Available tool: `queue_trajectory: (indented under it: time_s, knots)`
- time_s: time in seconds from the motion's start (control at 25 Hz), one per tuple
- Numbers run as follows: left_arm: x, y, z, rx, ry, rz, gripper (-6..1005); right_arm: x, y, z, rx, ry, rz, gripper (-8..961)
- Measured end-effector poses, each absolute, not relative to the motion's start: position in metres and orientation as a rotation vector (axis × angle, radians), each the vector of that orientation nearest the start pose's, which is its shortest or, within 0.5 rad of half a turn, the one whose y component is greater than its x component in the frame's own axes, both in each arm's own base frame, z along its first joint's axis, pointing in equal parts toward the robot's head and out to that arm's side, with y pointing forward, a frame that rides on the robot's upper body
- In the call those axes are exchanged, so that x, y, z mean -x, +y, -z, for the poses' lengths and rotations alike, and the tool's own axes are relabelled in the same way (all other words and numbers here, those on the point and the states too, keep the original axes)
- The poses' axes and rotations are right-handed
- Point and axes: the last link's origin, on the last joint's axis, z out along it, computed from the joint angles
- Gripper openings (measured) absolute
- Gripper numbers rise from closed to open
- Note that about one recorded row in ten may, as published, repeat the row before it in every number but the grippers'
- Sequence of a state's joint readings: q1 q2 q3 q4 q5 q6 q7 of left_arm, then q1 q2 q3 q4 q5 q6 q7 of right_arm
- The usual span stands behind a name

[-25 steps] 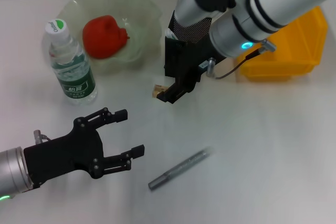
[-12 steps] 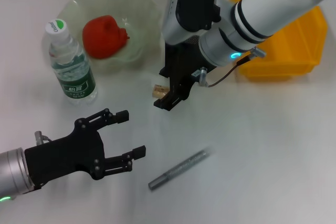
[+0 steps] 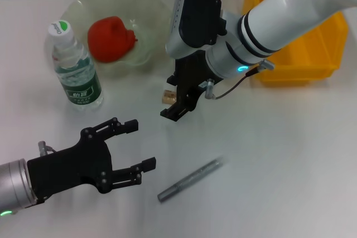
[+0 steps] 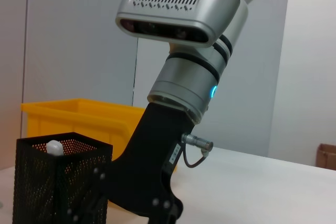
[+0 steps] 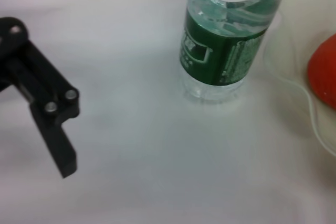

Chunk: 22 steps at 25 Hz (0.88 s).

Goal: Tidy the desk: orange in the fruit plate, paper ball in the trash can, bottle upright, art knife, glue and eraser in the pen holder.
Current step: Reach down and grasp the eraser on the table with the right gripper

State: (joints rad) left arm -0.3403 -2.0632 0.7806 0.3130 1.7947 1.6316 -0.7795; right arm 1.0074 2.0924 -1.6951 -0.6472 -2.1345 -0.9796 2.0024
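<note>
**Desk lot, one moment: art knife loose, left end effector nearer**

Clock directions are read on the head view.

1. Bench (image 3: 290,165). White; it carries everything below.
2. Yellow bin (image 3: 301,32), at 2 o'clock on the bench. No writing seen.
3. Right end effector (image 3: 175,108), hanging over the bench centre. It is released.
4. Fruit plate (image 3: 150,9), pale green, at 11 o'clock. It holds the orange (image 3: 110,38), which shows more red than orange. We judge that item done.
5. Left end effector (image 3: 140,143), at 8 o'clock, released and grasping nothing.
6. Bottle (image 3: 75,65), upright, just beside the plate at its 8 o'clock. It has a green label with white writing that we cannot read, and a green mark on the white cap.
7. Pen holder (image 4: 58,182), black mesh, hidden behind the right arm in the head view. A white-tipped item (image 4: 54,147) stands inside it.
8. Art knife (image 3: 189,180), a grey bar flat on the bench, long axis running 8 to 2 o'clock. It lies at 4 o'clock from the left end effector, near it. It is at 6 o'clock from the right one, farther off. We judge the left arm better placed.
9. Small tan block (image 3: 168,95), possibly the eraser, just beside the right end effector at its 11 o'clock. We cannot tell whether they touch.
</note>
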Motion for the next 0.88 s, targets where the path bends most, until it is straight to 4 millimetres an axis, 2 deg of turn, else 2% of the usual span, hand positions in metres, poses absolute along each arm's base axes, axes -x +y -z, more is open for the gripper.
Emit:
queue_trajectory:
  time_s: [0.4, 0.88]
  knots:
    - [0.3065, 0.2354, 0.0428, 2.654, -0.384, 0.908, 847, -0.124, 0.3965, 0.1262, 2.914, 0.165, 0.315, 818]
    - [0.306, 0.2342, 0.0426, 2.657, -0.383, 0.915, 847, -0.1295, 0.3977, 0.1297, 2.892, 0.206, 0.299, 612]
